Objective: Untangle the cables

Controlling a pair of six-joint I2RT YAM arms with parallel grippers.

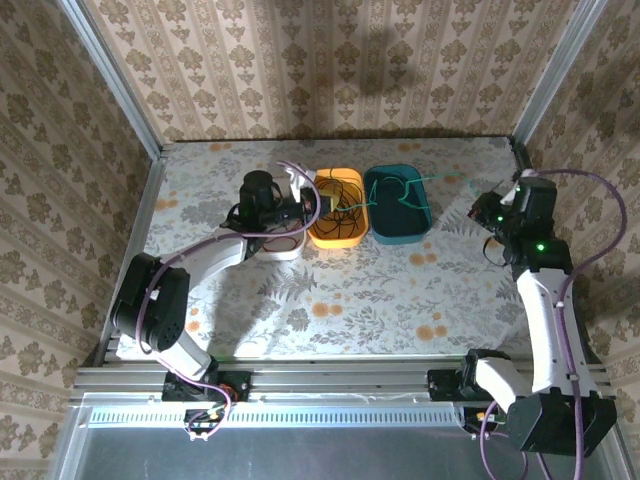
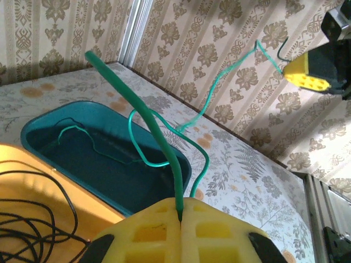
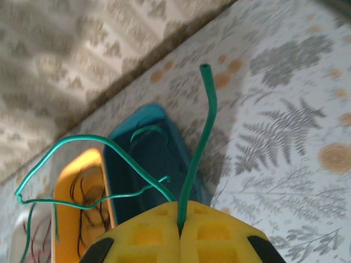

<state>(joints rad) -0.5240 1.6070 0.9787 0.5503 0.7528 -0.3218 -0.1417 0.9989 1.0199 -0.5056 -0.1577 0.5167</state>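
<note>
Left hand (image 2: 180, 219) and right hand (image 3: 180, 224) each pinch the green cable (image 2: 145, 114), which loops through the teal bin (image 2: 66, 164) between them

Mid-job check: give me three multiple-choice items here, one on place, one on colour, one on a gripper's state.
1. The black cables lie in which bin? A orange B teal C white
2. The cable between the left gripper and the right gripper is: A red B green C black
3. The left gripper is: A wide open B shut on nothing C shut on the cable
1 A: they coil in the orange bin. 2 B: green in both wrist views. 3 C: its pads meet around the cable.
</note>
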